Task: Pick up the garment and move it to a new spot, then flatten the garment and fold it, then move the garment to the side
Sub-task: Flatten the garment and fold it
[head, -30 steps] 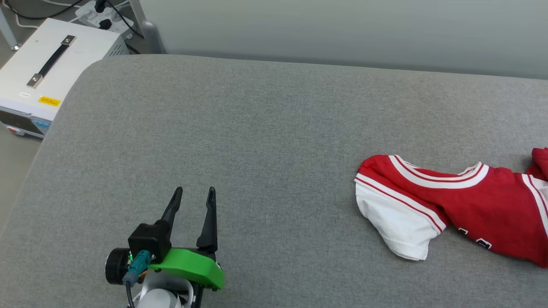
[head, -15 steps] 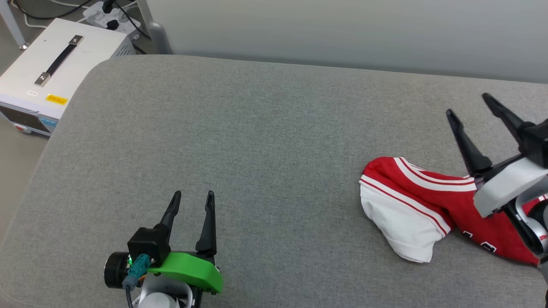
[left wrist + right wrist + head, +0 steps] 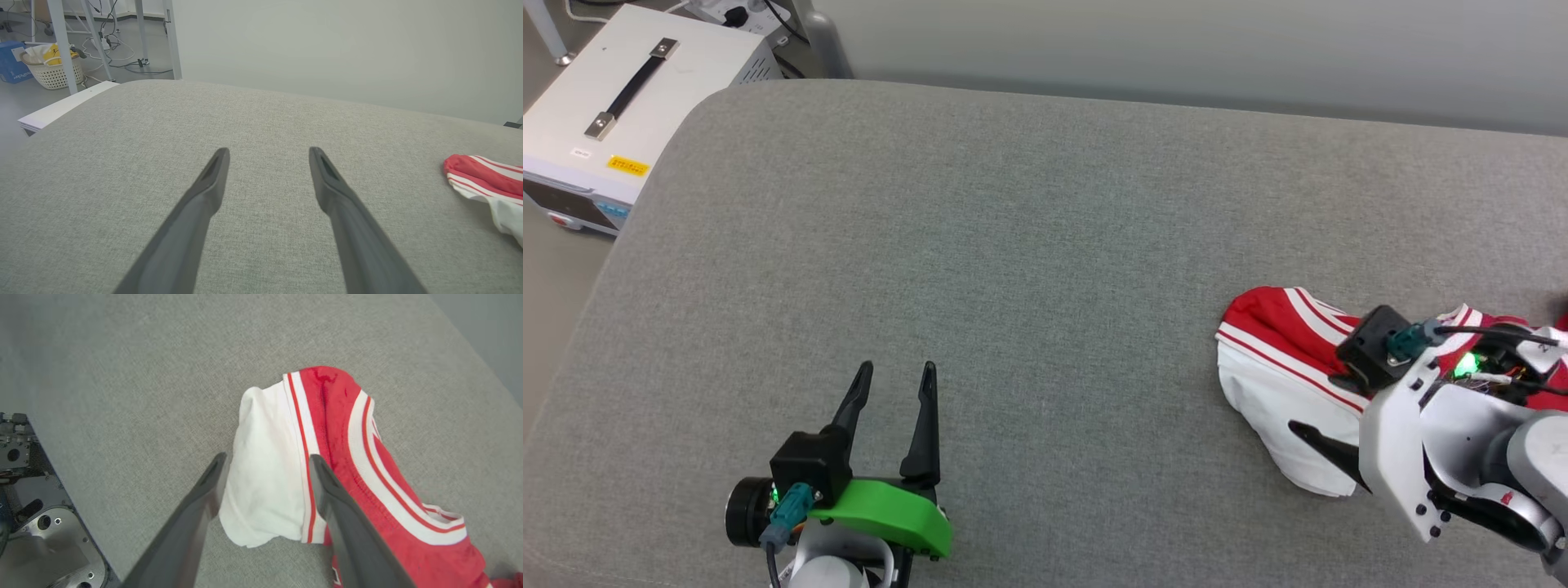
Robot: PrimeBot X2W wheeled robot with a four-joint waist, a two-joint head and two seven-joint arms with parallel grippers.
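Logging the garment crumpled at lower right of the head view on the grey cushion, we hold the right gripper wide over its white sleeve, likely to pinch there, and the left gripper wide at lower left, well apart, spare.

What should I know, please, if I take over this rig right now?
Left gripper: open, over bare grey pad, clear of the garment.
Right gripper: open, fingers either side of its white sleeve, no grip.
Garment: crumpled at the pad's right.
Done: nothing yet.
To do: grasp, move, flatten, fold, set aside.
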